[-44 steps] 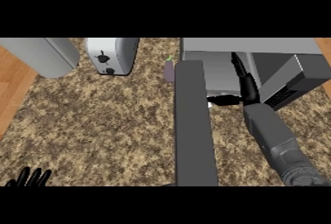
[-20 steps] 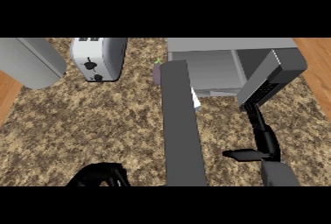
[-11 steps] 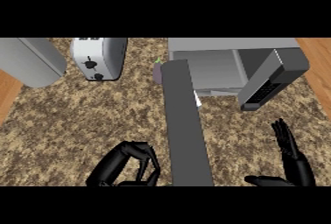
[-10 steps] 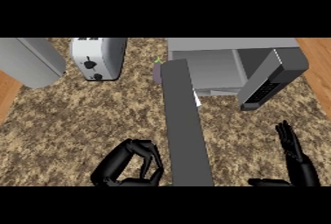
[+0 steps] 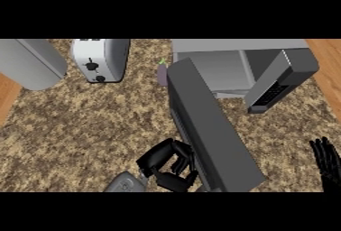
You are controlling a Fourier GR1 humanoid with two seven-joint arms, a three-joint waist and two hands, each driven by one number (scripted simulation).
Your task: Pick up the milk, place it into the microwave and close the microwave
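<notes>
- The microwave [image 5: 233,67] stood at the back edge of the worktop [image 5: 93,117], towards the right-hand back corner, with its cavity open to view
- Its door [image 5: 209,131] was swung out and reached from the cavity's left side almost to the worktop's front edge, a long grey slab lying aslant
- The control panel [image 5: 279,83], dark with a block of buttons, showed at the right side of the cavity
- The left hand [image 5: 166,164] was near the front edge, just left of the door, its black fingers curled inward against the door's left face; whether they actually gripped the door's edge could not be told, and nothing else was seen in them
- Its grey forearm [image 5: 126,184] came in from the front edge below it
- The right hand [image 5: 326,160] showed at the front right corner, fingers straight and pointing up, resting apart from the door and holding nothing
- The milk was not plainly visible; a pale shape [image 5: 230,94] on the cavity floor behind the door could not be identified
- A small purplish object with a green tip [image 5: 161,72] stood at the back edge, just left of the microwave
- A toaster [image 5: 100,58] stood at the back edge, left of the middle
- A grey rounded appliance [image 5: 30,63] filled the back left corner
</notes>
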